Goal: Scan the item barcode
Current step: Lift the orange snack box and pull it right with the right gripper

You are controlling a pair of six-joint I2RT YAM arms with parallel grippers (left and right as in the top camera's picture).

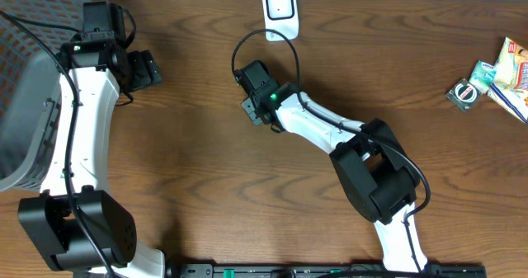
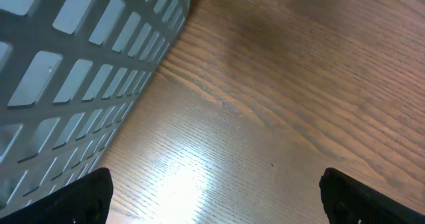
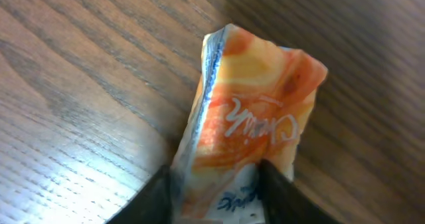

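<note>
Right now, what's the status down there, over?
Left gripper open, empty, beside the basket. Right gripper closing on the orange packet. White scanner just beyond it, nothing lying on the table between.

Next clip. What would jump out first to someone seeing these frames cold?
The orange packet fills the right wrist view, between the closing fingers of the right gripper over the wooden table. In the overhead view that arm reaches toward the white scanner at the top centre. The left gripper hangs wide open beside the grey basket on the left.
</note>
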